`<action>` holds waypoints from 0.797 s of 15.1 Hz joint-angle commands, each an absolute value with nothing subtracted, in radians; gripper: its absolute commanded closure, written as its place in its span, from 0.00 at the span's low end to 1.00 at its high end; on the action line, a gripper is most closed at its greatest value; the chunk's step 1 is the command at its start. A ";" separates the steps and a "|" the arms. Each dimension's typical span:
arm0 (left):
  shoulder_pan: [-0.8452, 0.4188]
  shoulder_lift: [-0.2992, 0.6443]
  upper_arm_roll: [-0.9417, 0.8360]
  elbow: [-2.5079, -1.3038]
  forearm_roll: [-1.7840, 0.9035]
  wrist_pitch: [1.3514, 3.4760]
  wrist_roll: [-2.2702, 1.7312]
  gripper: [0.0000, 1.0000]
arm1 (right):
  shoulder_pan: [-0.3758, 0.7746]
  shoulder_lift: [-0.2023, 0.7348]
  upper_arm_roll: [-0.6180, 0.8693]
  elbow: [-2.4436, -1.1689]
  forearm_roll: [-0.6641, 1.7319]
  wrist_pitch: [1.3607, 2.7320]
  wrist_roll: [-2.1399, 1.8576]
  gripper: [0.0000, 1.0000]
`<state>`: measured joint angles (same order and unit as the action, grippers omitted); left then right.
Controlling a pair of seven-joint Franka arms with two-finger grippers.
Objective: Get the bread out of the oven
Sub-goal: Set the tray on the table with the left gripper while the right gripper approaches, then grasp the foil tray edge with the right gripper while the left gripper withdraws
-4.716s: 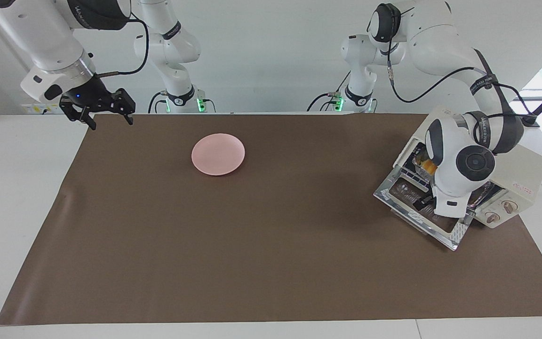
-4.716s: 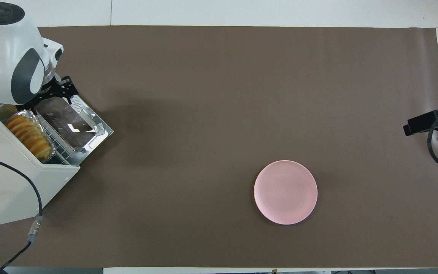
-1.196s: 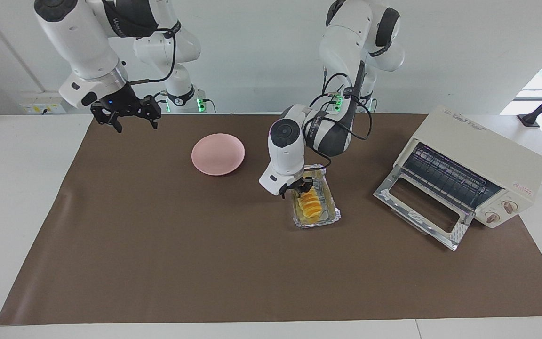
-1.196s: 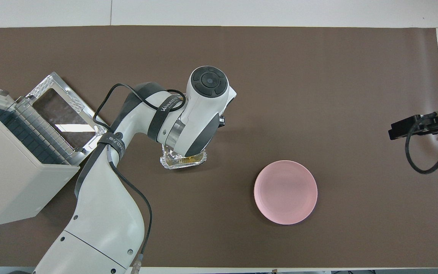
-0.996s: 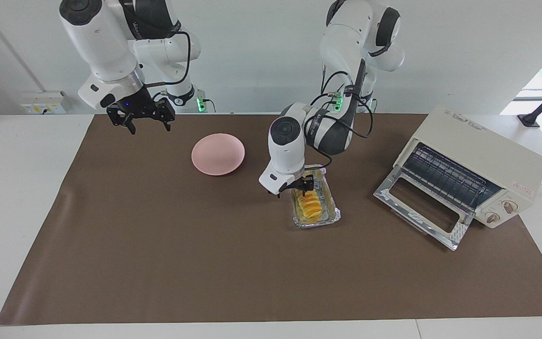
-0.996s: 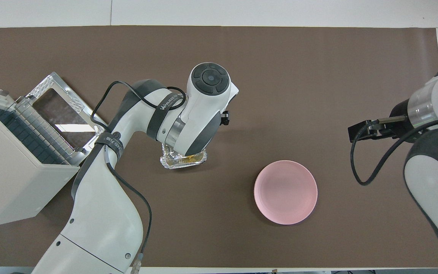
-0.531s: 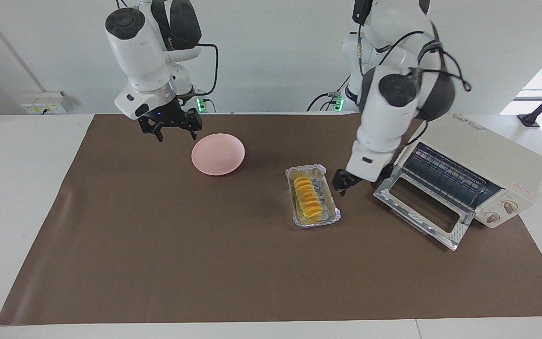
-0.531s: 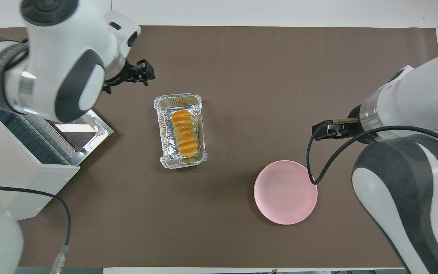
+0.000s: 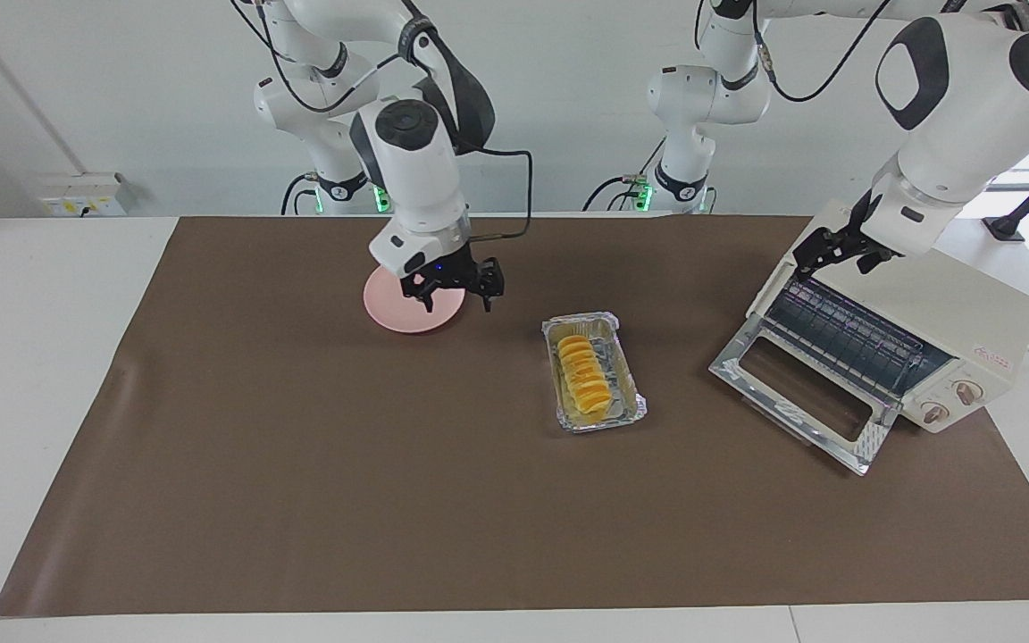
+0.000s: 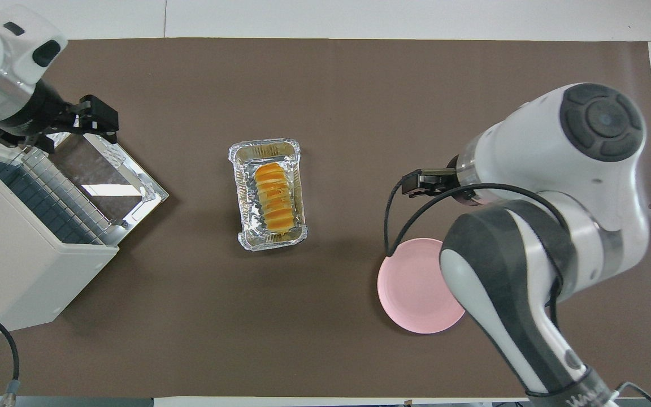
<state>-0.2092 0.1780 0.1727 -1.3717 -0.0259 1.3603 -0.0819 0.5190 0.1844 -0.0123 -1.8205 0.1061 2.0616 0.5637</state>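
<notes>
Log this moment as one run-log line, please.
bread: in foil tray on table, out of oven | oven door: open | left gripper: over oven, empty | right gripper: open, over table beside pink plate

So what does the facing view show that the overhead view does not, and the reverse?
Only the facing view shows the oven's two knobs and red logo, and the arms' bases. Only the overhead view shows the gap between the right gripper and the pink plate. Both show the oven door open, its rack bare, and the left gripper by the oven's top.
</notes>
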 commanded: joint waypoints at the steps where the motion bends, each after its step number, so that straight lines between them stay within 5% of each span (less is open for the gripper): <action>1: -0.164 0.117 0.152 -1.416 -0.032 1.292 -0.061 0.00 | 0.564 0.354 -0.018 -1.633 0.140 2.043 0.667 0.00; 3: -0.156 0.054 0.149 -1.474 -0.032 1.258 -0.046 0.00 | 0.609 0.504 -0.018 -1.455 0.129 2.008 0.739 0.00; 6: -0.150 -0.015 0.146 -1.538 -0.032 1.270 -0.044 0.00 | 0.638 0.612 -0.020 -1.424 0.103 2.066 0.741 0.00; 11: -0.158 -0.032 0.146 -1.577 -0.031 1.302 -0.014 0.00 | 0.667 0.646 -0.018 -1.439 0.005 2.109 0.707 0.02; 12: -0.160 -0.026 0.146 -1.574 -0.025 1.328 -0.002 0.00 | 0.667 0.647 -0.018 -1.439 0.005 2.109 0.704 0.13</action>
